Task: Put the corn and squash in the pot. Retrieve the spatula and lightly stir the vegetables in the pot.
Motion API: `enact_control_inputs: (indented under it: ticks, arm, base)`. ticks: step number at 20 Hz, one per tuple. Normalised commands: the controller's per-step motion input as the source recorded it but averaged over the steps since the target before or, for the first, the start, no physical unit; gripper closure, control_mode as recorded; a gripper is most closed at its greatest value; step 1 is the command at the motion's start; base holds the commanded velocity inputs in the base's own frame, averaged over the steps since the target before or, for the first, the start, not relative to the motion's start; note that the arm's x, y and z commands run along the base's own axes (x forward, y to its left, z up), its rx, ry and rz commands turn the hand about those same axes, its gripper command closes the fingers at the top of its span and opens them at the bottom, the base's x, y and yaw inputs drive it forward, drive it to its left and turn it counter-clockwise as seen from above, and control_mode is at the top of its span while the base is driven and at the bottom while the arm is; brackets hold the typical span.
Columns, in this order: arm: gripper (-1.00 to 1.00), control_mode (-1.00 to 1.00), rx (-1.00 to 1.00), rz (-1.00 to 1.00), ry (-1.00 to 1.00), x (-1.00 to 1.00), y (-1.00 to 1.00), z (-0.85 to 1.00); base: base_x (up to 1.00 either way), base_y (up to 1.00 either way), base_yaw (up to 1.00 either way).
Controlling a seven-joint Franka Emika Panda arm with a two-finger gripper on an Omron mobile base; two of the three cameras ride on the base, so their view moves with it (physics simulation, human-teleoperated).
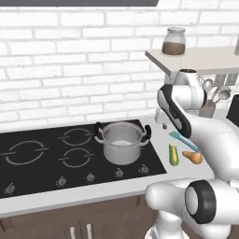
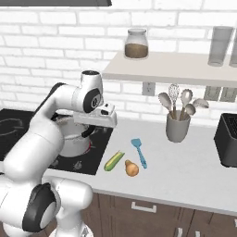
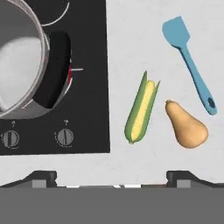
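The silver pot (image 1: 122,142) with black side handles stands on the front right burner with nothing inside; its rim (image 3: 26,65) is at the hand view's upper left. On the white counter right of the stove lie the corn (image 3: 141,108) in its green husk, the tan squash (image 3: 186,127) and the light-blue spatula (image 3: 189,61). They also show as the corn (image 2: 114,160), squash (image 2: 131,168) and spatula (image 2: 139,152). My gripper (image 3: 111,179) hangs open and empty above the stove's right edge, between pot and corn, touching nothing. It is also seen as the gripper (image 1: 164,123) and the gripper (image 2: 90,131).
A grey utensil cup (image 2: 177,127) with metal spoons and a whisk stands at the back of the counter. A shelf (image 2: 185,65) above it carries a jar (image 2: 136,44). A black appliance (image 2: 227,139) sits at the far right. Stove knobs (image 3: 64,137) line the cooktop's front.
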Motion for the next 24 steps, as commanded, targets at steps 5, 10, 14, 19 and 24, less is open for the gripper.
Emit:
enact_control_inputs:
  ticks: [5,10,14,19,24]
  arm:
    - [-1.00,-1.00,-0.03,-0.17,0.27,0.03,-0.61,-1.00]
    - [-1.00,-1.00,0.00,-0.14,0.11,-0.02,-0.22,-0.99]
    - [-1.00,-1.00,0.00,-0.08,0.04,0.00,-0.03,-1.00]
    - [-1.00,-1.00,0.00,-0.08,-0.01,0.01,0.00,-0.74]
    - [-1.00,-1.00,0.00,-0.08,0.00,0.19,0.00,-0.43]
  base:
    - [0.00,0.00,0.00]
    - [0.00,0.00,0.00]
    - [0.00,0.00,0.00]
    - [0.00,0.00,0.00]
    - [0.00,0.00,0.00]
